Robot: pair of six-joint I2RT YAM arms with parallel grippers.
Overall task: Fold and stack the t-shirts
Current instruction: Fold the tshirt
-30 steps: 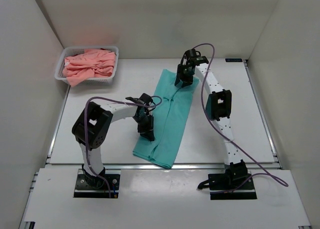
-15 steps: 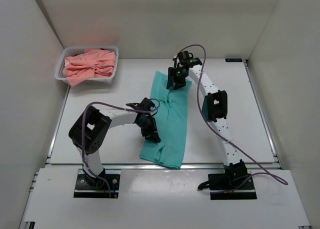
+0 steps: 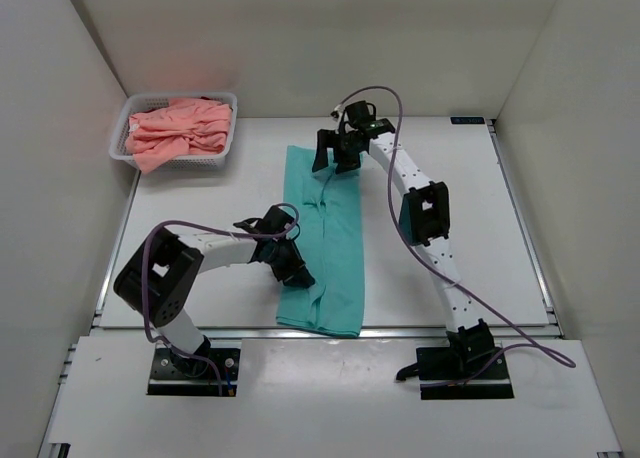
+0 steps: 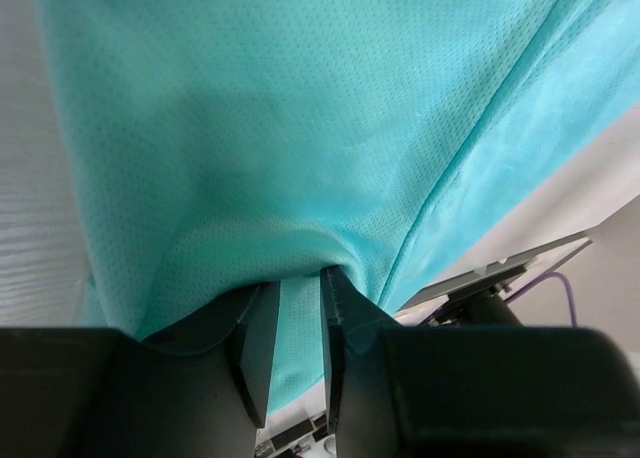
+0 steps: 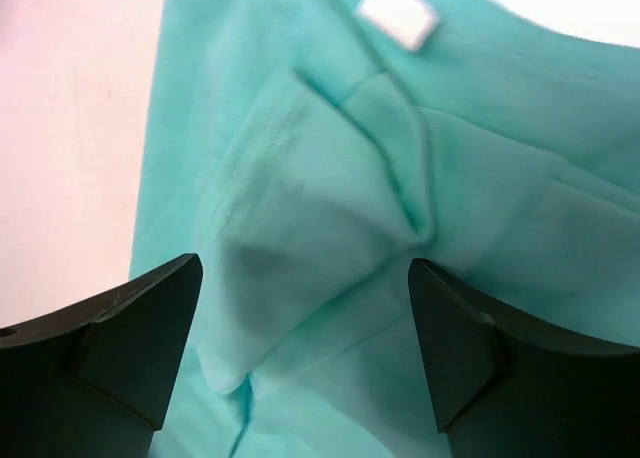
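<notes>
The teal t-shirt (image 5: pixel 300 158) fills most of the field, spread on the pale table (image 5: pixel 70 108), which shows bare at the left and upper right. A white neck label (image 5: pixel 398 11) lies near the top, and below it a raised fold of cloth runs down to a pinched crease at centre. The right gripper (image 5: pixel 305 328) frames this fold, its dark jaws spread wide with loose cloth between them.

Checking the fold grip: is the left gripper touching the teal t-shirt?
Touching. The left wrist view shows the left gripper nearly closed against a fold of the teal t-shirt, with the cloth at its fingertips.
</notes>
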